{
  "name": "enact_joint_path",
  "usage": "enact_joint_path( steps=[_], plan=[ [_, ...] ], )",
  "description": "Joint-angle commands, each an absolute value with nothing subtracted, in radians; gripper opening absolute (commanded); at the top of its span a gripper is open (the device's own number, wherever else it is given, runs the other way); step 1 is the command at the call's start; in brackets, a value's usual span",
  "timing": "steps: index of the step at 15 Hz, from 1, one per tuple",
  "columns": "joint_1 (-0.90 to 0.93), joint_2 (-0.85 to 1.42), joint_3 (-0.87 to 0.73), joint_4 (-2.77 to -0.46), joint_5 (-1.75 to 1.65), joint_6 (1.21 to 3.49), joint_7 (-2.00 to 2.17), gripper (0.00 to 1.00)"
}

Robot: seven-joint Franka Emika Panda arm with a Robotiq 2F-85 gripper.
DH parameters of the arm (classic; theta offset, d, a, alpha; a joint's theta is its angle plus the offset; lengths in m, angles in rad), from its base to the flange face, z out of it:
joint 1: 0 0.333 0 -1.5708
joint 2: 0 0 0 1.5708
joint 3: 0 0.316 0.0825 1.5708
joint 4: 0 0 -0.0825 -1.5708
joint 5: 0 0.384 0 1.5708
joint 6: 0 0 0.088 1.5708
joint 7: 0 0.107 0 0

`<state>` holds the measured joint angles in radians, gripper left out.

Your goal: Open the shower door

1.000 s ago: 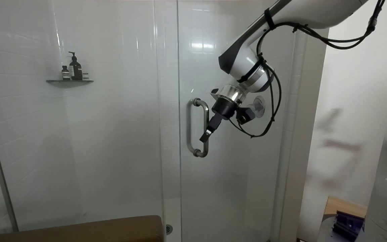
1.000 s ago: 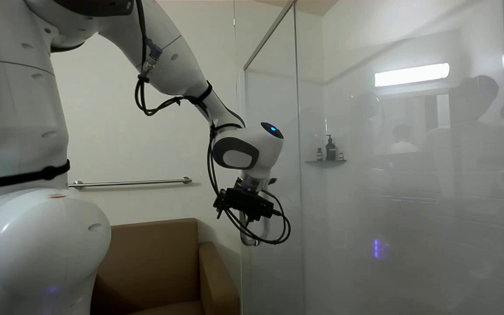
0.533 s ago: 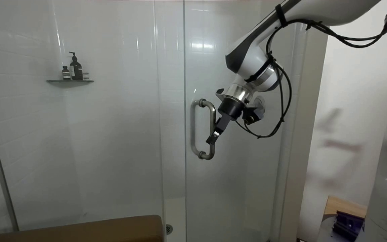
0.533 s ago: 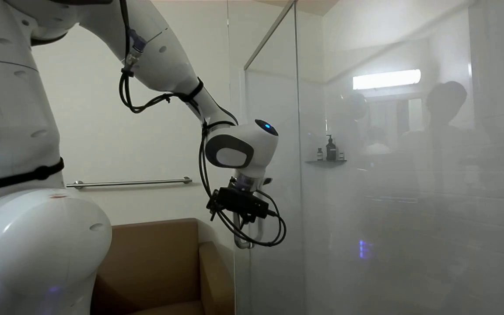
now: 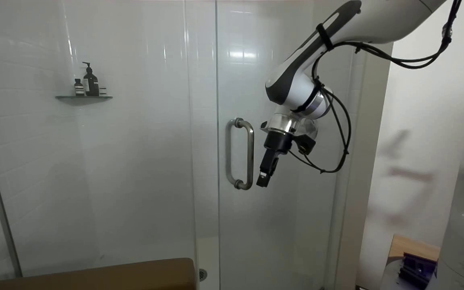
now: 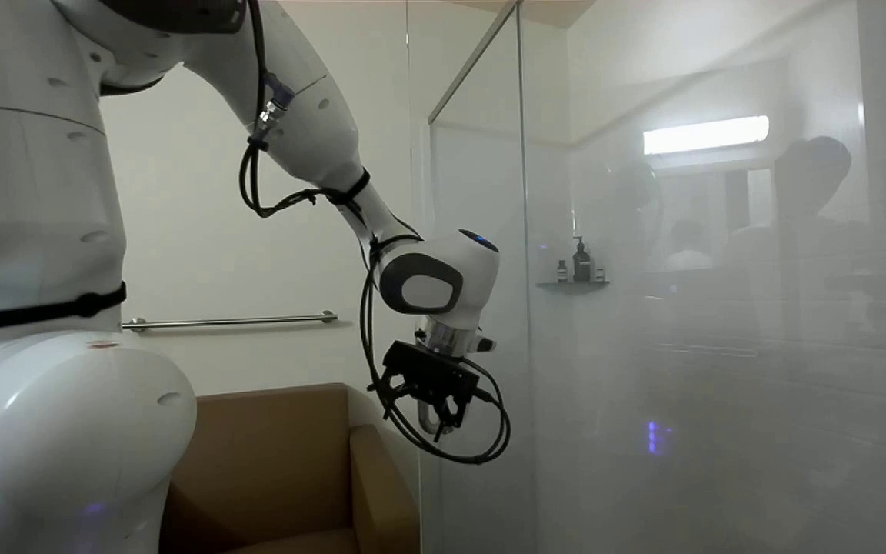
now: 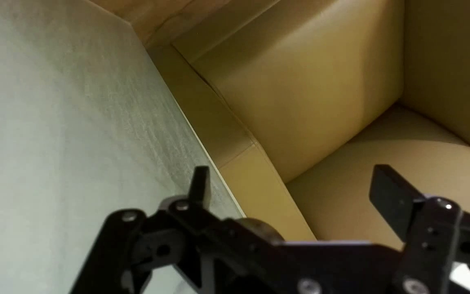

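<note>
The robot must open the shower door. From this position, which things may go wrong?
The gripper is open, and an exterior view shows a gap between it and the handle, so it may close on air.
The cables hang in a loose loop near the gripper and might catch on the handle.
In the wrist view, one finger shows in front of the shower door and could bump it.
</note>
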<state>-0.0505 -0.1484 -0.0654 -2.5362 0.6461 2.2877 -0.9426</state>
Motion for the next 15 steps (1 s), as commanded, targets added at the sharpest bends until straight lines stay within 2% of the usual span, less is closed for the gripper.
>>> enact_joint_path(
  steps=[1,7,15],
  plan=[
    [-0.045,-0.125,-0.071,-2.503,0.573,2.273,-0.822,1.00],
    [-0.020,-0.283,-0.044,-2.518,0.421,2.272,-0.589,1.00],
    [-0.018,-0.507,-0.043,-2.374,0.159,1.855,-0.247,1.00]
  ],
)
